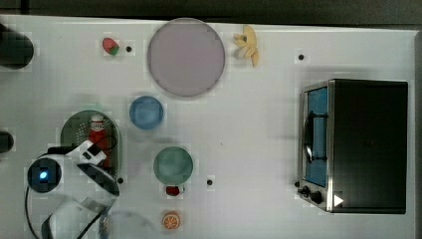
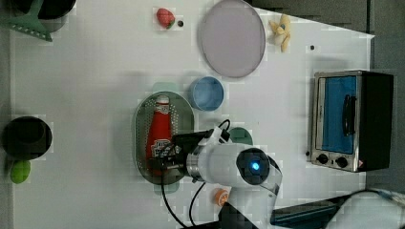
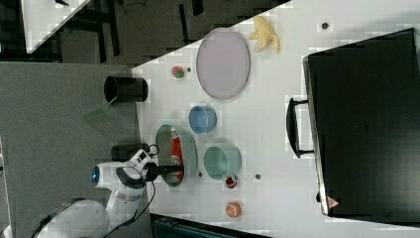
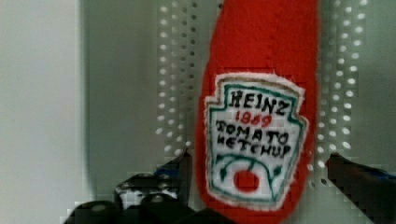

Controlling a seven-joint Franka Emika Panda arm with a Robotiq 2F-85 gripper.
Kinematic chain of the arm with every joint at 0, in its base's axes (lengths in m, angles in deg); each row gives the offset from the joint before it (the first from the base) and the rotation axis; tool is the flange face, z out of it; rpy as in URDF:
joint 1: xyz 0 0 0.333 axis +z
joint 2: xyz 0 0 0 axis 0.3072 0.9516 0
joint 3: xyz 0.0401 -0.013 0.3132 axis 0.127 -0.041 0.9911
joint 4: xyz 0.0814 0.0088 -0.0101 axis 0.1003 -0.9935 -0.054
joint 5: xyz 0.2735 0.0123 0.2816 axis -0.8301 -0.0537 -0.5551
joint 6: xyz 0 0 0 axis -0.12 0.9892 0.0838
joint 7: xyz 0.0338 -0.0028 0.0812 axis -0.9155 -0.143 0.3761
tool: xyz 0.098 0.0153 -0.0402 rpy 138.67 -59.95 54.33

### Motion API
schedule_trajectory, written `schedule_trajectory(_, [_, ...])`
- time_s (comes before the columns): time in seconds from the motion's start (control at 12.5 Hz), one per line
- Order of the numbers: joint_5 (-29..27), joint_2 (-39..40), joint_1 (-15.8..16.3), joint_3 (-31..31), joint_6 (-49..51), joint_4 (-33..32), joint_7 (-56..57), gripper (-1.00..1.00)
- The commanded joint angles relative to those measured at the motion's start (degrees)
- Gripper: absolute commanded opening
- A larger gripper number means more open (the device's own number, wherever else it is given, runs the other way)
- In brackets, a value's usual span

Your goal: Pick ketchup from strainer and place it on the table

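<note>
The ketchup (image 4: 254,116) lies flat in the strainer (image 2: 143,138), its long side running along the strainer's length. The gripper (image 4: 257,172) is wide open, one finger on each side of the bottle's fat end, not squeezing it.

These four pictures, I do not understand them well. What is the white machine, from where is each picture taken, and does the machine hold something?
The white machine is a robot arm ending in a gripper, a two-fingered clamp. Three pictures look down on one white table from different sides. The fourth comes from a camera on the arm's wrist, very close. On the table are a pale green strainer with a red ketchup bottle lying in it, two bowls, a plate, a small oven, a banana and small toy foods. Nothing is held yet: the fingers stand open, one on each side of the bottle's lower end.
</note>
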Motion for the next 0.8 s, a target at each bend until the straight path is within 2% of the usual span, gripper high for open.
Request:
schedule_trajectory(0.08, [1.57, 2.46, 2.43, -1.96, -1.48, 3.57, -7.48, 1.0])
schedule_trajectory(0.24, [2.53, 4.23, 3.43, -3.25, -1.43, 4.77, -8.28, 1.0])
schedule_trajectory(0.32, [2.78, 4.35, 3.74, -3.55, -1.3, 4.83, -8.37, 0.91])
schedule_trajectory(0.56, [2.88, 3.83, 3.73, -3.17, -1.45, 4.9, -8.57, 0.21])
schedule_trajectory(0.8, [2.87, 0.75, 3.34, -2.31, -0.27, 5.06, -8.58, 0.19])
